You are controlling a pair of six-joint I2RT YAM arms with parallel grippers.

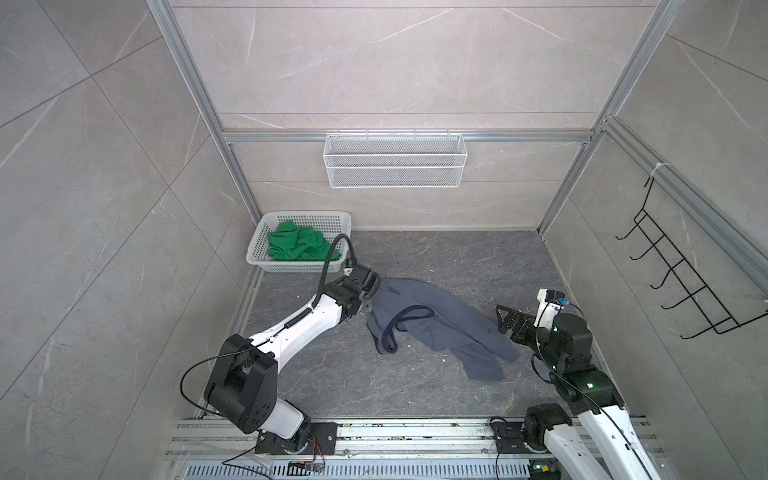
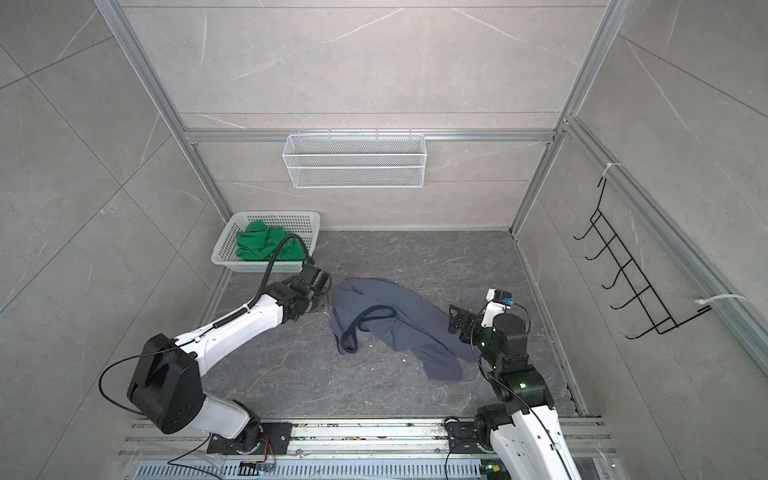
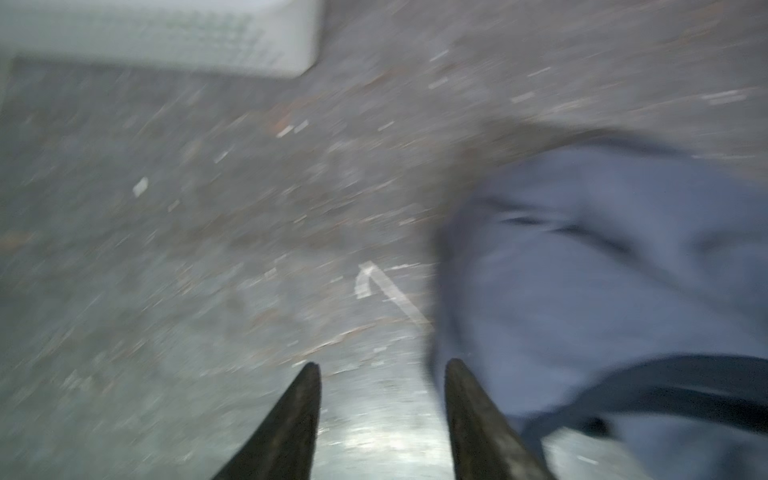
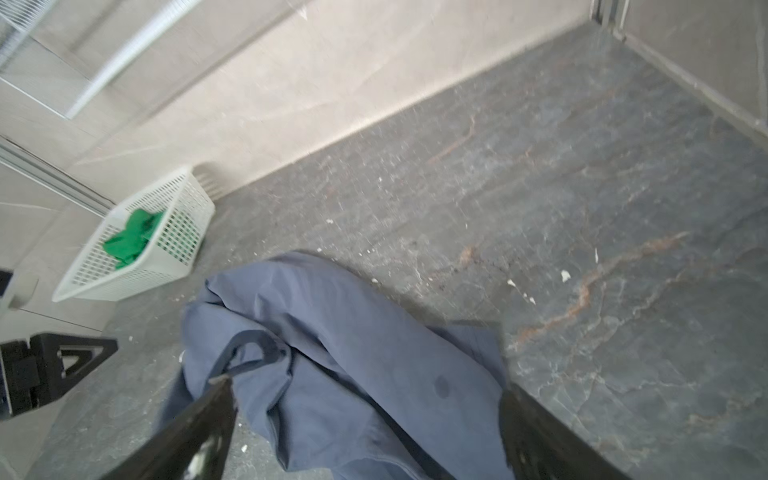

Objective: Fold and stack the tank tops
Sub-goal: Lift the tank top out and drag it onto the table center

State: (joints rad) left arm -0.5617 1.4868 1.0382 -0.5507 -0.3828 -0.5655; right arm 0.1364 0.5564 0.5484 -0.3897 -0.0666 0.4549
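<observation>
The slate-blue tank top point(image 1: 440, 328) point(image 2: 399, 320) lies crumpled on the dark floor, and a dark-trimmed strap loops at its left side. The green tank top point(image 1: 299, 245) point(image 2: 262, 247) sits bunched in the white basket point(image 1: 307, 216) at the back left. My left gripper point(image 1: 371, 297) point(image 3: 383, 365) is at the blue top's left end. It is open, with only bare floor between its fingers and the cloth point(image 3: 602, 270) just beside one fingertip. My right gripper point(image 1: 500, 320) point(image 4: 368, 383) stands wide open over the blue top's right part point(image 4: 353, 353), holding nothing.
A white wire shelf point(image 1: 395, 160) hangs on the back wall. A black hook rack point(image 1: 681, 282) is fixed to the right wall. Aluminium rails point(image 1: 415, 432) run along the front edge at the arm bases. Small white specks dot the floor.
</observation>
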